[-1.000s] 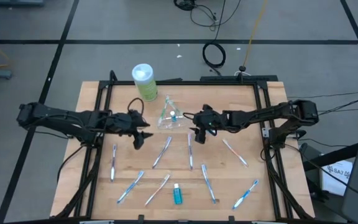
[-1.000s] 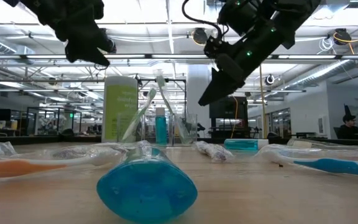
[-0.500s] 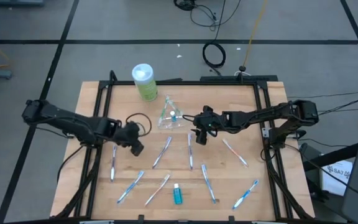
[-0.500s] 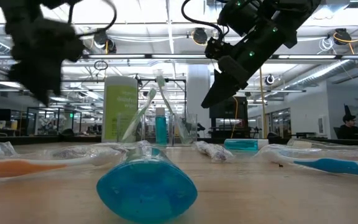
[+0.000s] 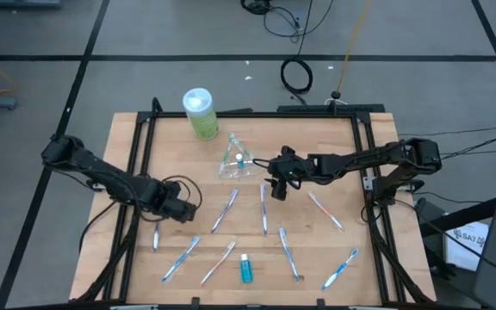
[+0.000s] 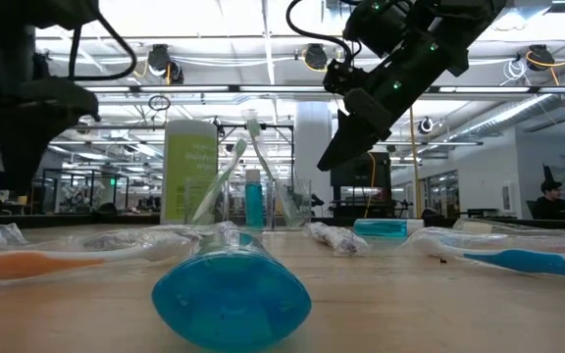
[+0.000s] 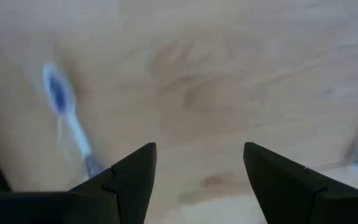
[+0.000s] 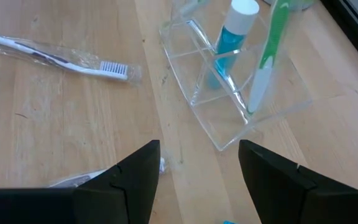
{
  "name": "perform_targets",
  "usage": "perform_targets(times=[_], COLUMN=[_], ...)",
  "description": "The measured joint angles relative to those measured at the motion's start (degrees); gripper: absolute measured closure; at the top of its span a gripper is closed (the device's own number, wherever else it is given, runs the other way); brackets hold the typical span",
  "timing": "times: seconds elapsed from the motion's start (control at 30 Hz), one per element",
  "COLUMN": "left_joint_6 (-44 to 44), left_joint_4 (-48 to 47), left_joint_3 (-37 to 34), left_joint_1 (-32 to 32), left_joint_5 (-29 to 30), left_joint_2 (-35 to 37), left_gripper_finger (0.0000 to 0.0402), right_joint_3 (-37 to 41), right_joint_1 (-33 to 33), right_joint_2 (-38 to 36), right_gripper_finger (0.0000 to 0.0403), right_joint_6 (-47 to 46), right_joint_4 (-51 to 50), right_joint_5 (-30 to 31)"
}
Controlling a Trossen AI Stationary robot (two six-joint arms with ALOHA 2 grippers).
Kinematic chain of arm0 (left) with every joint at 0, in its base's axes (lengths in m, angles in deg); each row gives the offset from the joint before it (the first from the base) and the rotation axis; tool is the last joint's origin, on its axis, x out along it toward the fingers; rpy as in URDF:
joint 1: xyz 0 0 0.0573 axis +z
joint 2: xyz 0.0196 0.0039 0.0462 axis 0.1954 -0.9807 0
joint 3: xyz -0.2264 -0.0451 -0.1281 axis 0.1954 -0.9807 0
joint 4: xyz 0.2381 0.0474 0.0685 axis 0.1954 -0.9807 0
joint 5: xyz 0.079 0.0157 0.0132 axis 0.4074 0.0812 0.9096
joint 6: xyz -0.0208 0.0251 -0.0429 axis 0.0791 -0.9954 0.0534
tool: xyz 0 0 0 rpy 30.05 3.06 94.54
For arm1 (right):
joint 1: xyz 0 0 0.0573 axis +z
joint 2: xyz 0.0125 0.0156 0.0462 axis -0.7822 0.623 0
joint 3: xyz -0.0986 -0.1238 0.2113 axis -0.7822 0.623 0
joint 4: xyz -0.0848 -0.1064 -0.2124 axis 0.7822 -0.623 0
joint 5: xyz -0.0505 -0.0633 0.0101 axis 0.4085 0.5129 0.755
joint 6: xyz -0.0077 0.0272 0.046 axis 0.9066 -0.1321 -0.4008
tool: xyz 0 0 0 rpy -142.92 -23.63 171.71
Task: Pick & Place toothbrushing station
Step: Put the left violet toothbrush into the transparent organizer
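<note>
Left gripper (image 5: 182, 207), jaws spread, empty, has swung from clear plastic holder (image 5: 235, 160) down over blue-handled toothbrush (image 7: 67, 120): next pick likely. Right gripper (image 5: 277, 185), spread, empty, unmoved beside holder.

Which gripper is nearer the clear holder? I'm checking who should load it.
Right. The right gripper hovers just beside the clear holder; the left gripper is farther off, over the table's left side.

Black cable coil (image 5: 296, 76) on grey floor; seated person (image 6: 551, 199) far right, office lights overhead
</note>
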Motion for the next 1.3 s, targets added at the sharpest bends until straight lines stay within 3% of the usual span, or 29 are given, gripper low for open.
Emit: perform_targets(times=[0.33, 0.5, 1.3], left_joint_6=[14.76, 19.24, 26.22], left_joint_4=[-7.41, -11.95, -9.83], left_joint_3=[0.00, 0.00, -1.41], left_joint_1=[-4.21, -5.47, -9.79], left_joint_5=[-8.29, -7.90, -4.86], left_joint_2=[-3.02, -1.95, -1.99], left_gripper_finger=[0.0151, 0.0151, 0.0151], right_joint_3=[0.00, 0.00, 0.00], right_joint_1=[0.00, 0.00, 0.00], right_joint_2=[0.00, 0.01, 0.00], right_gripper_finger=[0.0192, 0.0192, 0.0192], right_joint_6=[-0.03, -0.04, -0.04], right_joint_4=[0.00, 0.00, 0.00], right_joint_5=[0.00, -0.02, -0.02])
